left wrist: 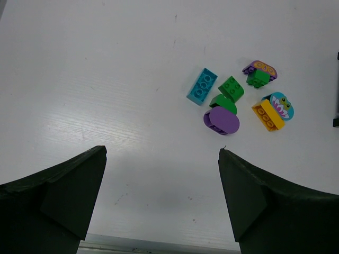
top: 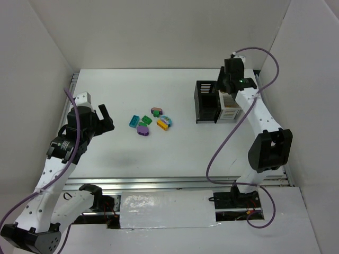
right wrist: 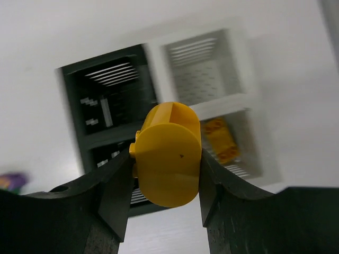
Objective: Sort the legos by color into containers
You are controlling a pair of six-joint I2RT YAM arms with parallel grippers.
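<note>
The right claw [right wrist: 165, 172] is clamped on a yellow brick [right wrist: 167, 159], a round-topped piece pinched across its narrow width, one finger on each flat side. Its long axis runs along the fingers, pointing down toward the bins.

Directly below it are the containers [top: 217, 103], which stand near the far right corner of the desk [top: 175, 159]. In the right wrist view the brick hangs over the seam between a black bin [right wrist: 106, 95] on the left and a white bin [right wrist: 254, 153] on the right. That white bin already holds a yellow-orange piece [right wrist: 221, 138], so it looks like the matching one. It lies just to the right of the held brick in that view. The drop likely depends on a small sideways shift toward it before the fingers let go, since a release from here could land on the dividing wall or in the black bin.

The left claw [left wrist: 161, 151] is spread wide and holds nothing. It hovers above bare desk toward the left edge. The loose legos [left wrist: 238, 100] lie in a tight cluster ahead of it and to its right, around the desk's middle. That cluster is nearer the left arm than the right.
</note>
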